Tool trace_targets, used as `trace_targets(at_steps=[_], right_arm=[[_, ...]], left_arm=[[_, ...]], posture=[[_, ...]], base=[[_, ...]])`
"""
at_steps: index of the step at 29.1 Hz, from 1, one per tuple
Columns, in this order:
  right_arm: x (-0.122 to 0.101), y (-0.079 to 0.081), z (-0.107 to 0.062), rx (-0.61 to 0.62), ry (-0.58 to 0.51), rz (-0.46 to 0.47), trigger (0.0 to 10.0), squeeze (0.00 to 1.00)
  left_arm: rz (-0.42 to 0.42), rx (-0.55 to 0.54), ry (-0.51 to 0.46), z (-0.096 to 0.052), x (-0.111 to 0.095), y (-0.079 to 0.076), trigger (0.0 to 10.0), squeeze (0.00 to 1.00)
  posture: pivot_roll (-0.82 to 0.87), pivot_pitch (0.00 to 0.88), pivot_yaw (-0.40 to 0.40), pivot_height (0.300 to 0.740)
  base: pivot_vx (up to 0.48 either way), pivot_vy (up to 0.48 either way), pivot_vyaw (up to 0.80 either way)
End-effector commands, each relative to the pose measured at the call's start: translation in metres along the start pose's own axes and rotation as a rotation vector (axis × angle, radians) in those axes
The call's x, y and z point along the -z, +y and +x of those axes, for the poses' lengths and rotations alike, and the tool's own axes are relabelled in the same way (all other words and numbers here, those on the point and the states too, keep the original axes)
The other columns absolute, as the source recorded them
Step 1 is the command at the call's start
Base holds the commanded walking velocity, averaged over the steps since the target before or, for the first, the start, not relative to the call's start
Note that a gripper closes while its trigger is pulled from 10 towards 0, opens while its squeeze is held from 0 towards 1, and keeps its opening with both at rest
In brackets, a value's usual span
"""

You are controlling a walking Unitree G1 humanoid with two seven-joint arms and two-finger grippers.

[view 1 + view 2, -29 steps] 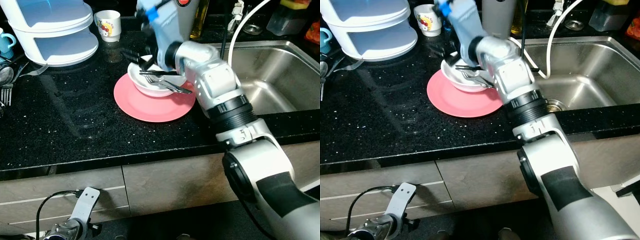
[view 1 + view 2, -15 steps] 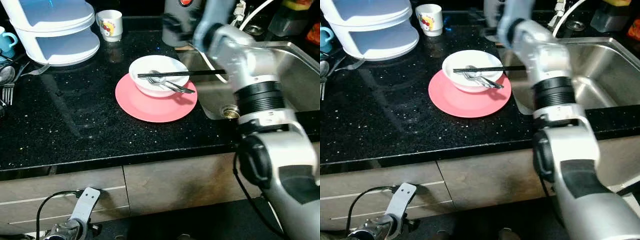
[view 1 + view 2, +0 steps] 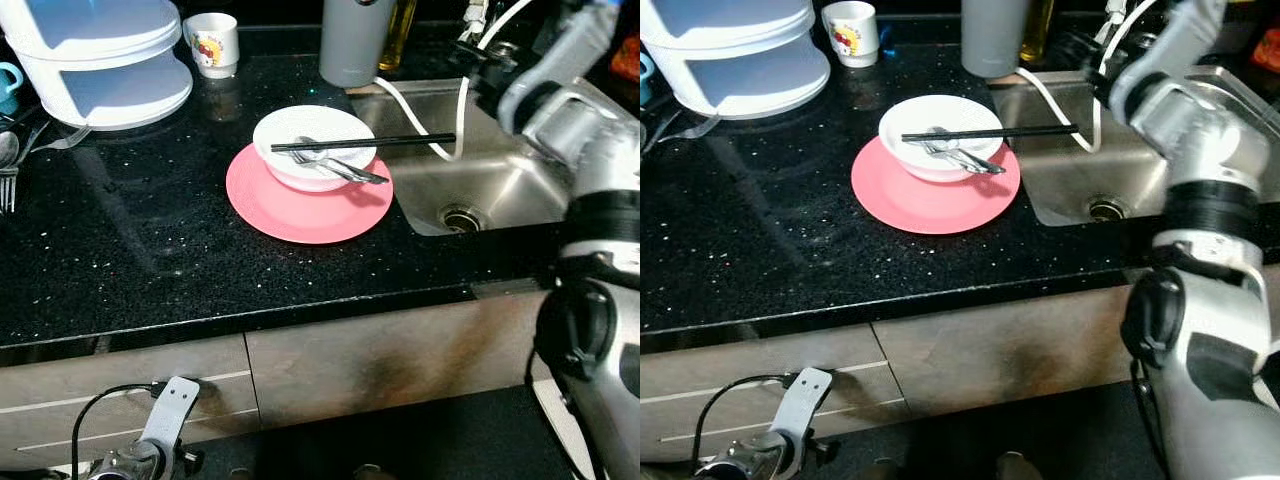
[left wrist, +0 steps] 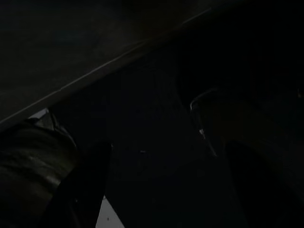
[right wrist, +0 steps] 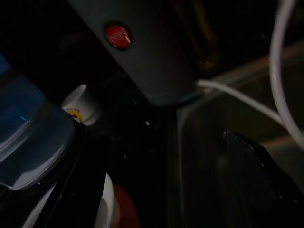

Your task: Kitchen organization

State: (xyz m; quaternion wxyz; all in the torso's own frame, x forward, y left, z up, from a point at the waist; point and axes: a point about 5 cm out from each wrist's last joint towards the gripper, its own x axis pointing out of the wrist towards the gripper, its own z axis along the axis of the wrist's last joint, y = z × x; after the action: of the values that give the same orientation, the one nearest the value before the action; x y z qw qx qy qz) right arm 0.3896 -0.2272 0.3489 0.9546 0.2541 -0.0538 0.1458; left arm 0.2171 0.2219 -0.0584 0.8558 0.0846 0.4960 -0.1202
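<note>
showing, head views: black counter [image 3: 150, 240] with pink plate [image 3: 300, 212], white bowl [image 3: 314, 146] set on it. chopsticks [image 3: 362, 144] laid across bowl rim, far ends reaching out over sink [image 3: 500, 180]; fork [image 3: 335, 168] resting inside bowl. behind: grey jug [image 3: 352, 40], mug [image 3: 213, 42], white tiered rack [image 3: 95, 50], spare cutlery [image 3: 10, 170] at counter's left edge. white hose [image 3: 440, 120] looping into sink. right arm raised over sink's far side, well apart from bowl; gripper end blurred near top edge, finger state impossible to tell there. left arm hanging idle below counter, by drawer front [image 3: 130, 385].

left wrist view: very dark; two black fingers [image 4: 90, 171] spread apart, nothing between them; pale line of a cabinet edge, faint curved outline beyond.

right wrist view: looking past right gripper [image 5: 156, 190], fingers [image 5: 251, 156] parted wide and holding nothing. grey jug with red button [image 5: 118, 35] ahead, mug beside it, blue-white rack at one side, hose crossing sink edge, slice of plate and bowl rim between fingers.

judged progress: early. dirty set on counter, unsorted; chopsticks and fork sitting in bowl, nothing in sink, cutlery at left loose. left to do, apparently: lifting utensils out, moving bowl and plate to sink or rack, tidying mug and loose cutlery.
</note>
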Motion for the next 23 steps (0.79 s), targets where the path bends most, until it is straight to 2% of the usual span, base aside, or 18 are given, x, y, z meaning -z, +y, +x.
trace_targets(at_steps=[1,2,3,5,7,8,10,12,16,21,23], right_arm=[[0.001,-0.005,-0.005,0.016,0.013,0.025,10.0,0.00],[0.001,-0.005,-0.005,0.016,0.013,0.025,10.0,0.00],[0.004,-0.012,-0.009,0.043,0.031,0.033,10.0,0.00],[0.004,-0.012,-0.009,0.043,0.031,0.033,10.0,0.00],[0.023,-0.022,-0.021,0.050,0.117,0.085,10.0,0.00],[0.023,-0.022,-0.021,0.050,0.117,0.085,10.0,0.00],[0.042,-0.026,-0.032,0.056,0.184,0.129,10.0,0.00],[0.048,-0.027,-0.035,0.067,0.196,0.134,10.0,0.00],[0.052,-0.027,-0.036,0.084,0.183,0.142,10.0,0.00],[0.054,-0.008,-0.031,-0.003,0.085,0.223,10.0,0.00],[0.053,-0.006,-0.030,-0.014,0.067,0.235,10.0,0.00]], left_arm=[[-0.015,-0.001,-0.006,0.000,0.000,0.001,10.0,0.00],[-0.015,-0.001,-0.006,0.000,0.000,0.001,10.0,0.00],[-0.016,-0.001,-0.006,0.000,0.000,0.001,10.0,0.00],[-0.016,-0.001,-0.006,0.000,0.000,0.001,10.0,0.00],[-0.016,-0.002,-0.005,-0.001,0.000,0.002,10.0,0.00],[-0.016,-0.002,-0.005,-0.001,0.000,0.002,10.0,0.00],[-0.014,-0.003,-0.004,-0.001,0.000,0.002,10.0,0.00],[-0.013,-0.003,-0.003,-0.001,0.000,0.002,10.0,0.00],[-0.009,-0.003,-0.002,-0.001,0.001,0.003,10.0,0.00],[0.000,-0.003,0.000,-0.001,0.001,0.004,10.0,0.00],[0.000,-0.004,0.000,-0.001,0.001,0.004,10.0,0.00]], posture=[[-0.04,0.162,-0.015,0.740],[-0.04,0.162,-0.015,0.740],[-0.04,0.164,-0.015,0.740],[-0.04,0.164,-0.015,0.740],[-0.05,0.164,-0.017,0.740],[-0.05,0.164,-0.017,0.740],[-0.05,0.162,-0.015,0.740],[-0.05,0.157,-0.011,0.740],[-0.06,0.150,-0.007,0.740],[-0.05,0.140,-0.004,0.740],[-0.05,0.140,-0.003,0.740]], base=[[0.000,0.000,0.00],[0.000,0.000,0.00],[0.000,0.000,0.00],[0.000,0.000,0.00],[0.000,0.000,0.00],[0.000,0.000,0.00],[0.000,0.000,0.00],[0.000,0.000,0.00],[0.000,0.000,0.00],[0.000,0.000,0.00],[0.000,0.000,0.00]])
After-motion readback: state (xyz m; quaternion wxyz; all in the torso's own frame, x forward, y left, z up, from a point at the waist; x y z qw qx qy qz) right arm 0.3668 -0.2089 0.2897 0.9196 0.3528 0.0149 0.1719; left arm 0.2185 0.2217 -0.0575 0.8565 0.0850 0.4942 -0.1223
